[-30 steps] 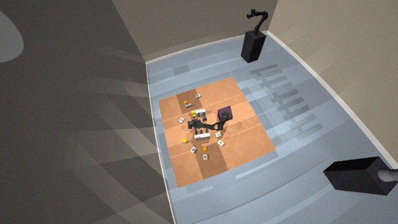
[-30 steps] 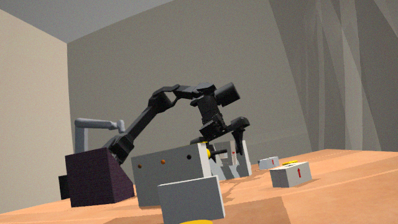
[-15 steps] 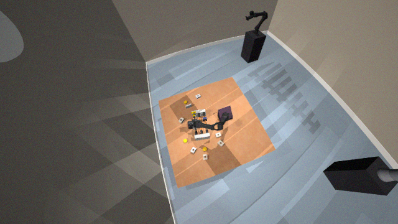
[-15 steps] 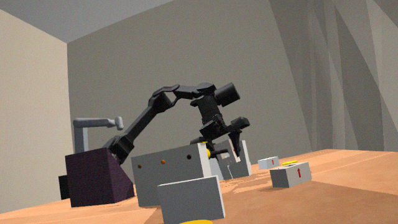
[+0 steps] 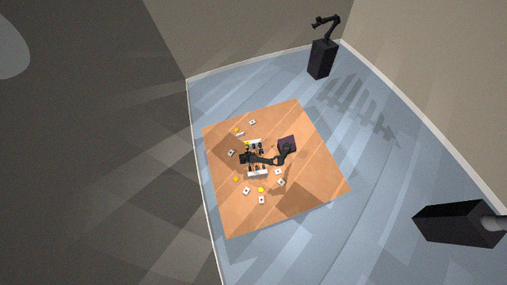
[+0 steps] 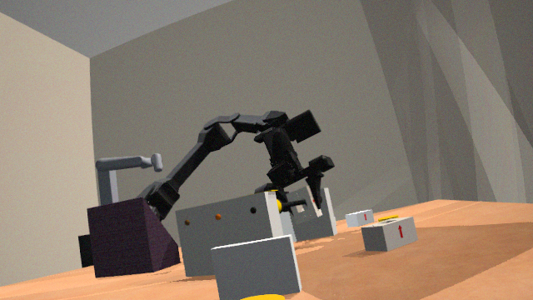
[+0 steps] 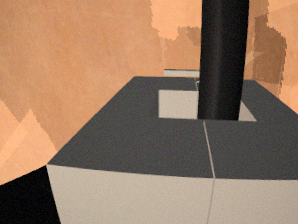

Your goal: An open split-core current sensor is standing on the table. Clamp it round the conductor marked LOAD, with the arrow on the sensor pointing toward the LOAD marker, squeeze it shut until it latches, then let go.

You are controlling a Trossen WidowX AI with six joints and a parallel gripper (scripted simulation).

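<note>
The split-core sensor [image 7: 147,156] [image 6: 309,225] is a grey block with a dark top. In the wrist view its two halves meet along a thin seam, and a black conductor [image 7: 222,36] passes through its square window. My gripper [image 6: 301,199] [image 5: 245,158] comes down over the sensor from above and is shut on its sides. One finger shows at the sensor's right face in the exterior view; the other is hidden. The sensor sits between two white terminal blocks [image 5: 253,141] [image 5: 257,171]. I cannot read the LOAD marker or the sensor's arrow.
A grey terminal block [image 6: 225,237] with three dots and a plain grey box [image 6: 254,267] stand in front. Small grey boxes with red arrows [image 6: 389,233] [image 6: 360,217] and yellow discs [image 5: 236,179] [image 5: 261,189] lie around. The arm's purple base [image 6: 125,237] [image 5: 287,143] stands beside.
</note>
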